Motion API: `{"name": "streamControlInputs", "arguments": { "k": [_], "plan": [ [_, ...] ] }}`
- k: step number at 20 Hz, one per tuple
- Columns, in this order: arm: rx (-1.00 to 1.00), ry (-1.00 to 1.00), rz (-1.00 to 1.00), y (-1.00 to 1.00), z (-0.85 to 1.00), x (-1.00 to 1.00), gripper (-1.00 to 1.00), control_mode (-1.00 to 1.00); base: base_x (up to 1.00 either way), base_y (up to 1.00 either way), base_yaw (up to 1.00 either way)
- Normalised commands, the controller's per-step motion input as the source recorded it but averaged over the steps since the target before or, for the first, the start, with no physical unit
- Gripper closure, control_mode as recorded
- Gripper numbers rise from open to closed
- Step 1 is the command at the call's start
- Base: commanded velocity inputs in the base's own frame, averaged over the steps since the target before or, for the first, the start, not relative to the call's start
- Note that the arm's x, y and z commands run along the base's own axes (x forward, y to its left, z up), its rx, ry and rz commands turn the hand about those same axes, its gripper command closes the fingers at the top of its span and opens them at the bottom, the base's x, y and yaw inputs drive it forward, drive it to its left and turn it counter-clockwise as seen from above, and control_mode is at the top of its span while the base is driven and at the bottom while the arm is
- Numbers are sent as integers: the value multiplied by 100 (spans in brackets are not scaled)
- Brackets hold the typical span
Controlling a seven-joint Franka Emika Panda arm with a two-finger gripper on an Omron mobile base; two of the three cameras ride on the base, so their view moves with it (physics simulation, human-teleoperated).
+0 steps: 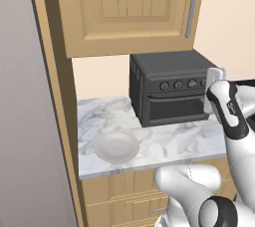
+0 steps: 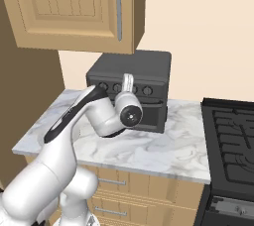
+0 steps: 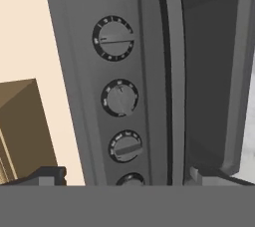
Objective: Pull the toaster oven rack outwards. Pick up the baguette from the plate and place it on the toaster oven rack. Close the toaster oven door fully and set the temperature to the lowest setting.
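The toaster oven sits at the back of the marble counter with its door shut, and the gripper is up close in front of the row of knobs, jaws spread wide and holding nothing. The plate lies bare on the counter, left of the oven and nearer the front edge.

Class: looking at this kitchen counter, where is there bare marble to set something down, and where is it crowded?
Free: the marble counter between the plate and the toaster oven, and the strip between the oven and the stovetop. Crowded: directly in front of the oven's knobs, where the gripper hovers with jaws open.
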Motion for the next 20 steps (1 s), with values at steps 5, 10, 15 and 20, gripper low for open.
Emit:
{"name": "streamControlInputs", "arguments": {
  "k": [5,10,15,20],
  "plan": [
    [-2,0,1,0,-10,19,-100,-100,0,0,0],
    [-2,0,2,0,-4,21,-100,-100,0,0,0],
    [-1,0,3,0,-5,16,-100,-100,0,0,0],
    [-1,-2,2,-3,-9,13,-100,-100,0,0,0]
  ]
}}
